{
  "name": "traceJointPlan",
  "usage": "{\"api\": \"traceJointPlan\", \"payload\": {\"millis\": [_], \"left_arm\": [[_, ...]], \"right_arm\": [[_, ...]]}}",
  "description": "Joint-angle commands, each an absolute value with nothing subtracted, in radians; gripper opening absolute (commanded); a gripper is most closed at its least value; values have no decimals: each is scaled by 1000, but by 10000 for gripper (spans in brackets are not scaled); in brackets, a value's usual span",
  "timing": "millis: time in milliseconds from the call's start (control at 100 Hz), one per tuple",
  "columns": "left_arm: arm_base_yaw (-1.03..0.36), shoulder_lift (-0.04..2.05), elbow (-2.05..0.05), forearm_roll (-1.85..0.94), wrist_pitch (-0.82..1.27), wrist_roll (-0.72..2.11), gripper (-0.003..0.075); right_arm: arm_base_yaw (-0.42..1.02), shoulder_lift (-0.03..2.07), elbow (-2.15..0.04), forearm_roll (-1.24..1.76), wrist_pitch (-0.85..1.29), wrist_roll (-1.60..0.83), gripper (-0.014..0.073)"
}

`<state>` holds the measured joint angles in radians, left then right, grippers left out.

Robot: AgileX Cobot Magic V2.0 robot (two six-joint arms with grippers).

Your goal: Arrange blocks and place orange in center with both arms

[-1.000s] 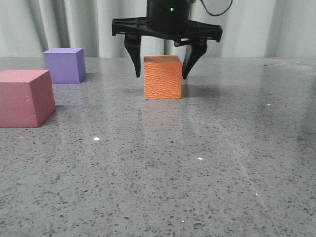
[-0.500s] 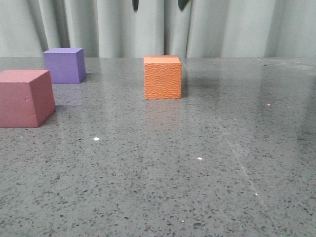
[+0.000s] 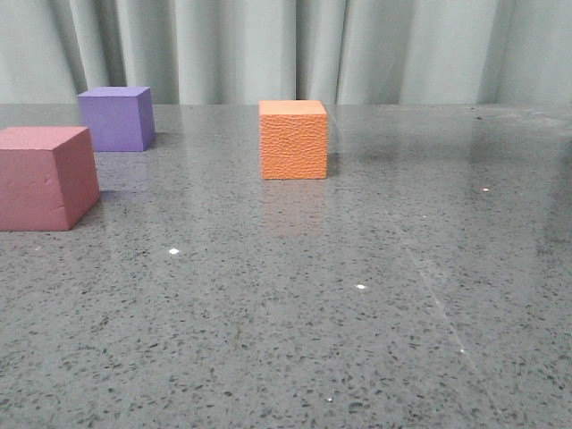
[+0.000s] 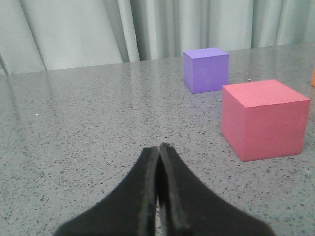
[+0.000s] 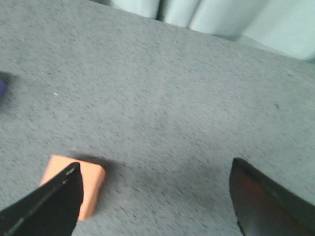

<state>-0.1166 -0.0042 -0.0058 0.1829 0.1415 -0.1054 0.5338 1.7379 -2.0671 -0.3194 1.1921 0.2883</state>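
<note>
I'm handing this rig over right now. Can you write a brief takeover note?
Left gripper: shut, empty, low over the grey speckled table.
Right gripper: open, empty, high above the table.
Orange pebbled foam cube: standing free mid-table.
Purple foam cube: far left, at the back.
Pinkish-red foam cube: left, nearer the camera.
Done: orange cube set down.
Left: both other cubes sit on its left; one probably has to go to its right.
</note>
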Motion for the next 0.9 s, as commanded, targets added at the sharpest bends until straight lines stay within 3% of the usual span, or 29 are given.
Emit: {"api": "traceJointPlan", "payload": {"millis": [0, 540, 890], "left_arm": [[-115, -36, 50, 183, 63, -115, -19], [-115, -36, 50, 183, 63, -115, -19], [-115, -36, 50, 183, 63, -115, -19]], "right_arm": [[499, 1613, -1996, -356, 1107, 273, 602], [178, 973, -1052, -356, 774, 273, 602], [155, 616, -784, -337, 719, 273, 602]]}}
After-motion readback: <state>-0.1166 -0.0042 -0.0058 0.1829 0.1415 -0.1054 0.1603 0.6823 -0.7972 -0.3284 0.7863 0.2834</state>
